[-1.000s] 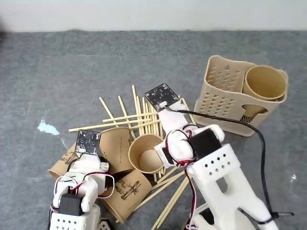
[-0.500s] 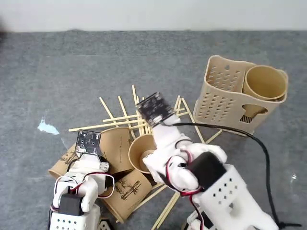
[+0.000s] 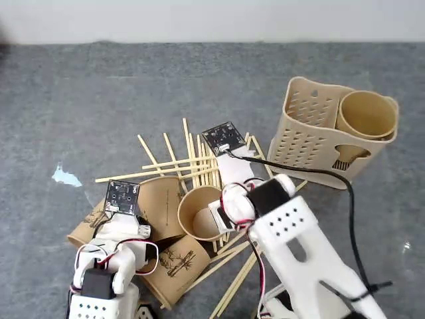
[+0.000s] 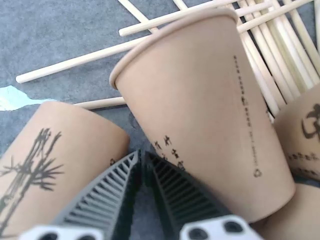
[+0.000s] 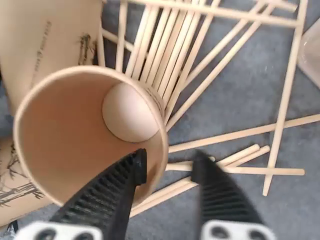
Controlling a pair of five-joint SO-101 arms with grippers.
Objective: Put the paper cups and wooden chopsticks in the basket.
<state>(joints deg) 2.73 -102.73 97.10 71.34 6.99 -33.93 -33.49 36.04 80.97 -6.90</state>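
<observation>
Several paper cups lie on their sides among scattered wooden chopsticks (image 3: 189, 159). One cup (image 3: 199, 212) faces up with its mouth open. My right gripper (image 5: 167, 157) is open at that cup (image 5: 85, 135), one finger over its inside and the other outside, with the rim between them. My left gripper (image 4: 142, 167) is shut on nothing, its tips low between two lying cups: one with printed lettering and one with a bamboo print (image 4: 55, 155). The beige basket (image 3: 312, 136) stands at the right and holds one cup (image 3: 365, 113).
Another cup (image 3: 176, 262) lies near the front between the two arms. A black cable (image 3: 312, 174) runs from the right wrist past the basket's front. A scrap of pale blue tape (image 3: 65, 177) sits on the grey mat at the left.
The right arm swung left over the open cup half a second ago and is back near where it was. The left arm and the cups have not moved.
</observation>
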